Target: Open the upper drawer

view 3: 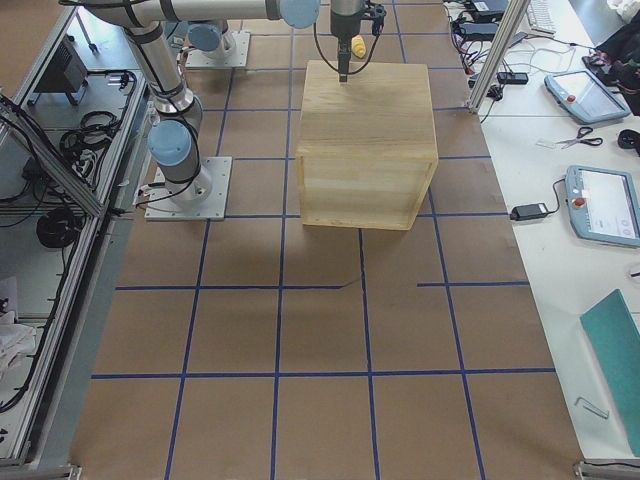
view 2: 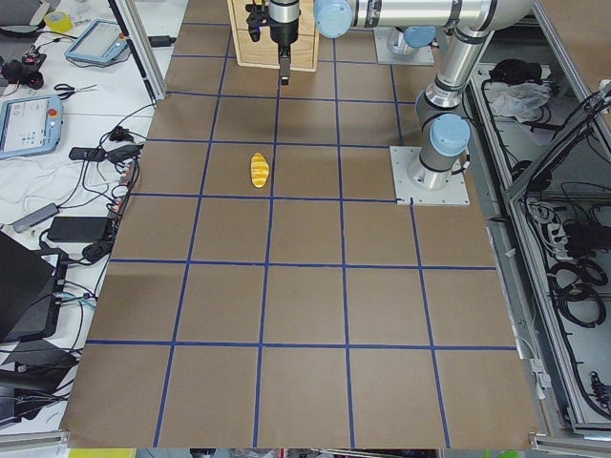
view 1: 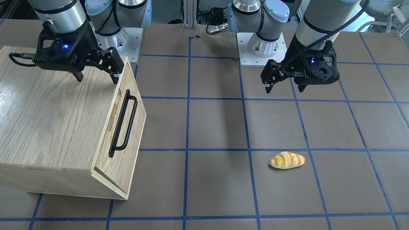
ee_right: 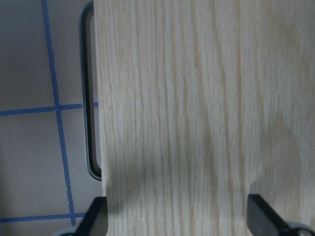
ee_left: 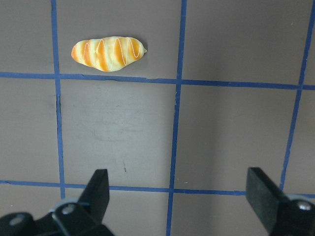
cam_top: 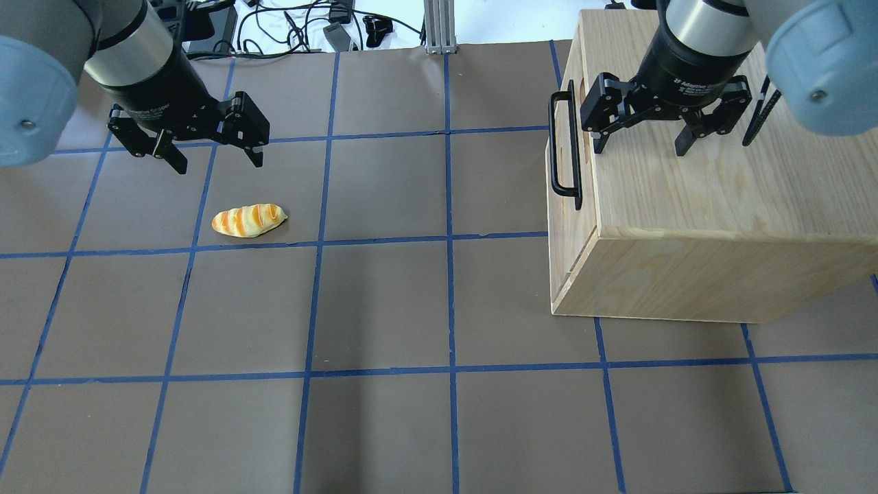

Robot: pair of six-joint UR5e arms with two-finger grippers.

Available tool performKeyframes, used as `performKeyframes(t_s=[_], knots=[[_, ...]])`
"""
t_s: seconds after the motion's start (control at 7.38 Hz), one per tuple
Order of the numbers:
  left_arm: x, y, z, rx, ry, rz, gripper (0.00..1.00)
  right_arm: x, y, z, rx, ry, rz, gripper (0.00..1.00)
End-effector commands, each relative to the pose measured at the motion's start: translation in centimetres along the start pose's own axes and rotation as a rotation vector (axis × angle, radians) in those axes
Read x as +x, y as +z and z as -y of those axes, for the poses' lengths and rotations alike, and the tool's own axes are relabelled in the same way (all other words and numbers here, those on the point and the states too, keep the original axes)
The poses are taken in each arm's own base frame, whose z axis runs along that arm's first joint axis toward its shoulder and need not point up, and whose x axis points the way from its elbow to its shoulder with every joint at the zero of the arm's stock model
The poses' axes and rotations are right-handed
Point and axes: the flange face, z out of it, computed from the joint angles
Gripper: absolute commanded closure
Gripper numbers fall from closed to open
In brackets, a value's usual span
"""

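Note:
The upper drawer (view 1: 131, 105) sits flush in the light oak cabinet (view 1: 48, 121), on the front that faces the table's middle. Its long black bar handle (view 1: 123, 124) and oblong slot (view 1: 114, 110) show there. The handle also shows in the overhead view (cam_top: 564, 147) and the right wrist view (ee_right: 87, 98). My right gripper (cam_top: 641, 147) is open and empty. It hovers over the cabinet top near the front edge, behind and above the handle. My left gripper (cam_top: 219, 163) is open and empty above the table, far from the cabinet.
A toy bread loaf (cam_top: 248, 220) with orange stripes lies on the brown mat just in front of my left gripper, and it shows in the left wrist view (ee_left: 108, 53). Blue tape lines grid the mat. Cables and tablets lie beyond the table's ends.

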Motion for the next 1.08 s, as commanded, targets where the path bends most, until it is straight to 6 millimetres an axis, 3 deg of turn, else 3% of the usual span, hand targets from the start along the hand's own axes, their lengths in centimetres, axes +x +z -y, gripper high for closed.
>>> performKeyframes(t_s=[0.0, 0.95], knots=[[-0.01, 0.04, -0.03, -0.002, 0.0, 0.002, 0.0, 0.01, 0.0, 0.0, 0.0, 0.0, -0.001, 0.0], [-0.21, 0.37, 0.42, -0.004, -0.012, -0.007, 0.0, 0.0, 0.0, 0.0, 0.0, 0.0, 0.0, 0.0]])
